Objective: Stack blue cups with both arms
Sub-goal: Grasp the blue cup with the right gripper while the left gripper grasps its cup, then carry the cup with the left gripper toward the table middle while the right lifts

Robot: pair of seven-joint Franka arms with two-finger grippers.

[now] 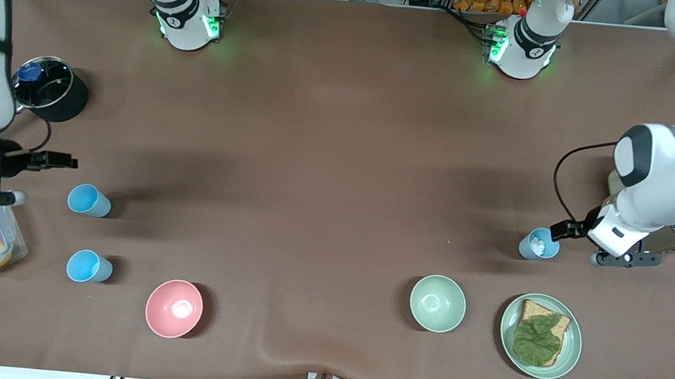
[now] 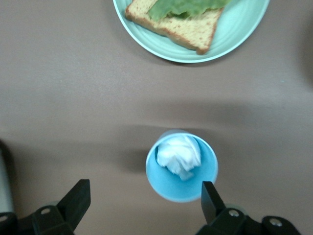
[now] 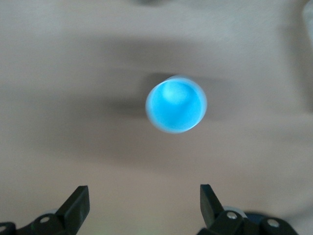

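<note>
Gleaming smooth tapered blue cups (image 1: 89, 200)

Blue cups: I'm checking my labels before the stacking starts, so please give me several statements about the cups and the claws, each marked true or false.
1. Three blue cups stand on the table. True: two at the right arm's end, one at the left arm's end.
2. The cup by the left claw is empty. False: something white and crumpled sits inside it.
3. The right claw grips a cup. False: it is open, with nothing between its fingers.
4. The pink bowl holds a cup. False: no cup is in it.
5. The plate carries bread with a green leaf. True.
</note>
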